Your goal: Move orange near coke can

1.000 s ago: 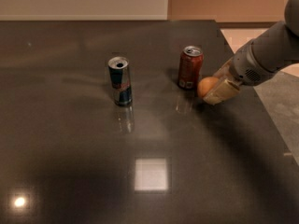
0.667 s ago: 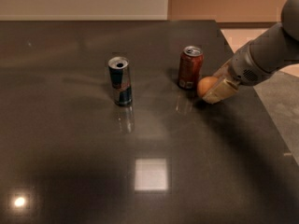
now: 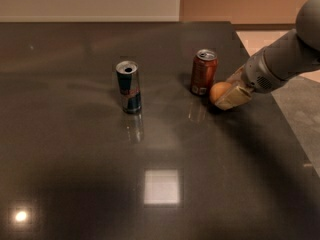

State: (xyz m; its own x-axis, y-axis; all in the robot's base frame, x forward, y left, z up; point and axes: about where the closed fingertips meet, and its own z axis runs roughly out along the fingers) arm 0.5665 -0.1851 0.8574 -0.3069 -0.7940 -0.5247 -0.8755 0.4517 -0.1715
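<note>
Gripper first: it sits low at the table surface, at the end of the grey arm that reaches in from the right; its pale fingers are opening around the orange, one pad along the fruit's near side, the other mostly hidden behind it. The orange is at the gripper's very tip, down at table level. The coke can stands upright just past that tip, to its left and slightly farther back, just beside the fruit; whether they touch cannot be told. The blue-and-silver can stands well off to the gripper's left. By this layout the carry seems all but done and the placing is in hand; the next move calls for easing the jaws further apart and drawing back toward the right, without setting the round fruit rolling or knocking the can.
</note>
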